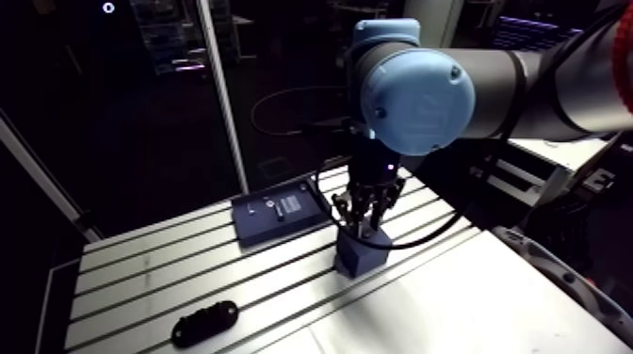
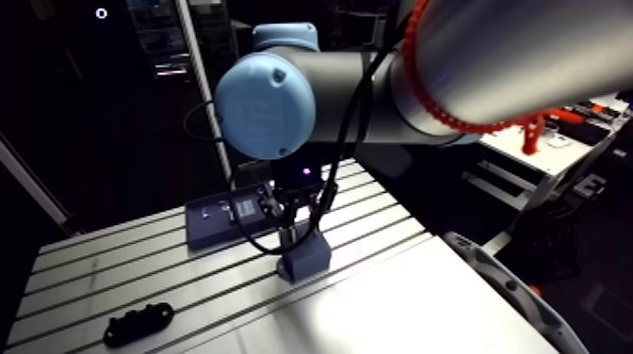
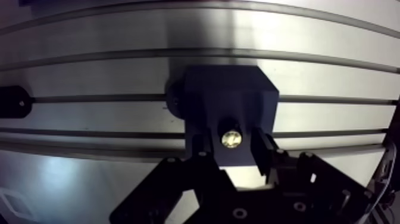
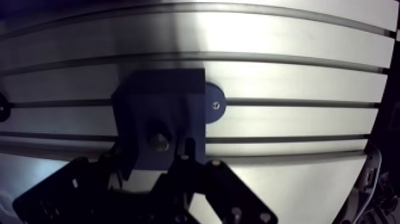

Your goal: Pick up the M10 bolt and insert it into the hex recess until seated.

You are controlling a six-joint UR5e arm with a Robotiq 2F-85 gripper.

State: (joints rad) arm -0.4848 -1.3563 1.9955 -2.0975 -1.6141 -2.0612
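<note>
A dark blue block [image 3: 229, 98] stands on the slotted table [image 3: 309, 42], directly under my gripper [image 3: 231, 150]. The bolt [image 3: 231, 139] stands in the hole in the block's top face, with only its brass-coloured end showing. My two fingers [image 3: 262, 152] hang on either side of the bolt, apart from it with a gap on each side, so the gripper is open. In the arm view the gripper [image 1: 363, 221] hovers right over the block [image 1: 358, 254]. How deep the bolt sits is hidden.
A flat dark blue tray [image 1: 278, 212] lies just behind the block, towards the table's far edge. A black oblong part [image 1: 204, 323] rests near the front left. A round foot [image 4: 213, 104] sticks out from the block's side.
</note>
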